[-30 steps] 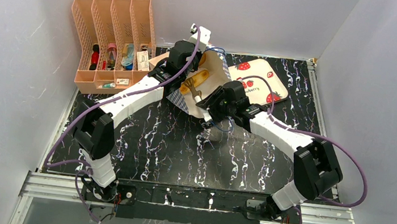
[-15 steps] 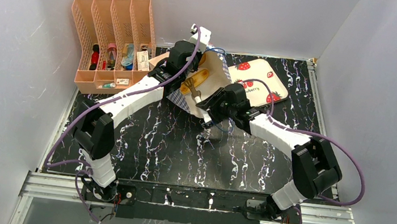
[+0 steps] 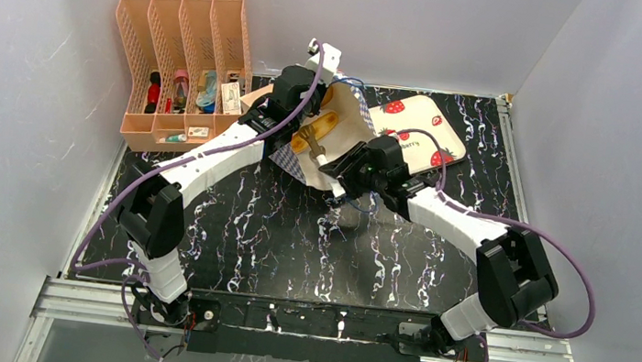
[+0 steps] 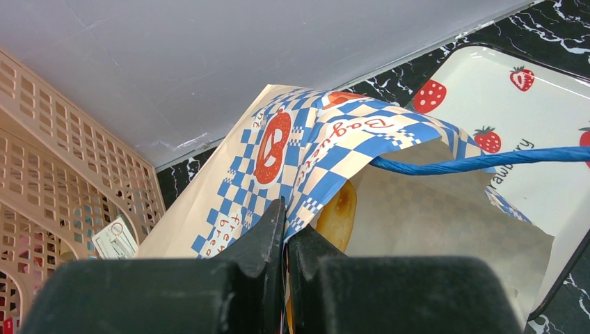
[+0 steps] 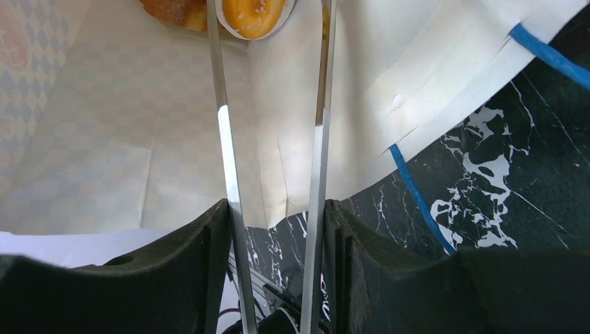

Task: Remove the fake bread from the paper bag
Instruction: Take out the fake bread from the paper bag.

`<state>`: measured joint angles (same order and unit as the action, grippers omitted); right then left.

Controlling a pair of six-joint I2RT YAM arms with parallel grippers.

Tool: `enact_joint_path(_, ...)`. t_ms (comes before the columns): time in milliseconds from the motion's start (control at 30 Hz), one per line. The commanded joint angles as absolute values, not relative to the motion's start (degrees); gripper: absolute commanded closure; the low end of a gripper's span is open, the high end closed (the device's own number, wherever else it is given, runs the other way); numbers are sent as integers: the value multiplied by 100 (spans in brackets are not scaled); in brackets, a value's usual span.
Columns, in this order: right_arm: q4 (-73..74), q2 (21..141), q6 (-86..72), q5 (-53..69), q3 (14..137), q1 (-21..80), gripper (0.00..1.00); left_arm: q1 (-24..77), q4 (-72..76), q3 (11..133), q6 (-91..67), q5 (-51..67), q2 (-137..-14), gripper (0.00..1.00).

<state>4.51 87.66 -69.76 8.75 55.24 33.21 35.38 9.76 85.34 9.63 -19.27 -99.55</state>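
Black-fingered, our left gripper (image 4: 286, 223) is clamped tight on the checkered rim of the paper bag (image 4: 306, 139). Our right gripper (image 5: 276, 209) squeezes metal tongs (image 5: 224, 125) at a narrow gap. Their blades reach into the white interior, either side of a golden piece of fake bread (image 5: 254, 14) deep inside. Just beyond the bag, a strawberry tray (image 4: 501, 90) sits on the marbled table (image 5: 501, 181).

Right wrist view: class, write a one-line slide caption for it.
Right gripper holds metal tongs inside the open paper bag, pointed at a golden bread piece.
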Motion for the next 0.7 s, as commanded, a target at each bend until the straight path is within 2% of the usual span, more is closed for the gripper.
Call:
enact_joint_path(0, 142, 8281, -6996, 853, 5439, 3264, 80, 3563, 1054, 8530, 976, -1986, -9544, 100)
enact_joint_path(667, -118, 8799, -7031, 1075, 5794, 3128, 71, 3568, 1015, 8513, 899, -1919, -9547, 100)
